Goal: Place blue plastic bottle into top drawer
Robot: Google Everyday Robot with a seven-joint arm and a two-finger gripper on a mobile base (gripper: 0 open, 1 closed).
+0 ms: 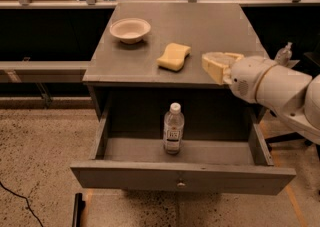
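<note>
The camera view looks down on a grey cabinet (200,23) with its top drawer (150,175) pulled fully out. The blue plastic bottle (173,129) stands upright on the drawer floor, near the middle and towards the back, white cap up, with nothing touching it.

The gripper (210,61) hangs above the bottle and to its right, level with the front right part of the cabinet top and well apart from the bottle. Its two cream fingers (214,71) point left. The jaws are parted by a narrow gap, and they hold and touch nothing. The white arm (280,88) reaches in from the right edge.

On the cabinet top, a pale bowl (130,29) sits at the back left. A yellow sponge (174,56) lies near the front centre, just left of the gripper. A small clear pump bottle (284,53) stands beyond the cabinet's right side.
</note>
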